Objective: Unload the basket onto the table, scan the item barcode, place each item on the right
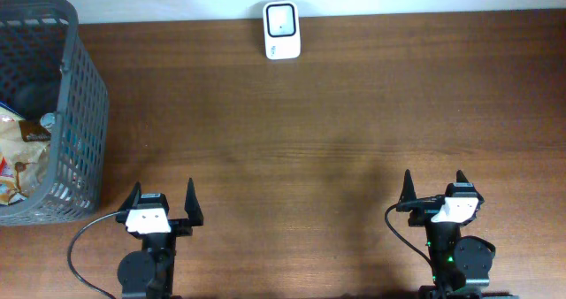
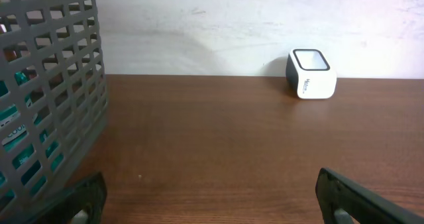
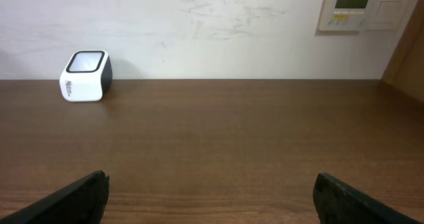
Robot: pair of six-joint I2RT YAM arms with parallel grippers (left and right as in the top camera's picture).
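Packets [image 1: 19,153], perhaps snacks, in basket [image 1: 88,113], apart from spread left fingers [image 1: 191,203]

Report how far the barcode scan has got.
Done: nothing visible. In hand: nothing; the left hand and right hand sit open and empty at the near edge. Left: pick an item from the basket, where the packets lie, and present its barcode to the white scanner at the far edge.
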